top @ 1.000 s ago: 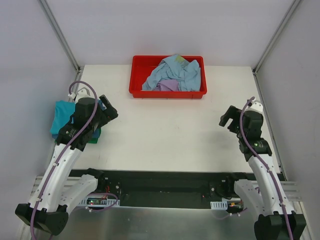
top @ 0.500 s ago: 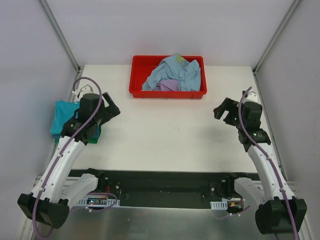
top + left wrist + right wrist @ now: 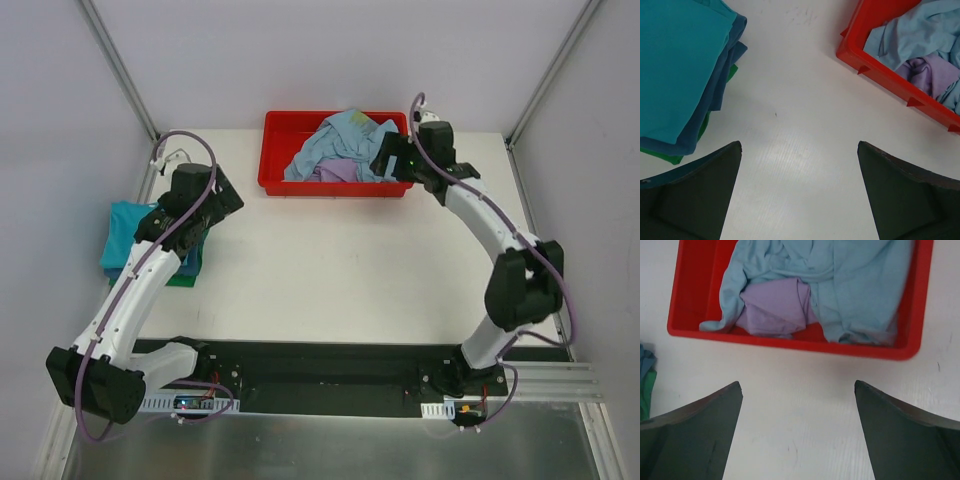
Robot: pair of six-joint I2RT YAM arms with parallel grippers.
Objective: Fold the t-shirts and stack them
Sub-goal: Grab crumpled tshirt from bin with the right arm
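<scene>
My left end effector (image 3: 799, 146) hangs released, jaws wide apart and gripping nothing, over bare surface (image 3: 800, 100) at about 10 o'clock. At its 9 o'clock sits the folded stack at the surface's left edge, with the teal shirt (image 3: 675, 55) on top and the green shirt (image 3: 645, 392) peeking out underneath. My right end effector (image 3: 797, 385) is released and empty too, hovering just short of the red tray (image 3: 790, 346) at 12 o'clock. The tray's near wall stands between me and the cloth. Inside, the light blue shirt (image 3: 855, 285) lies crumpled, draped over part of the lavender shirt (image 3: 772, 307).
</scene>
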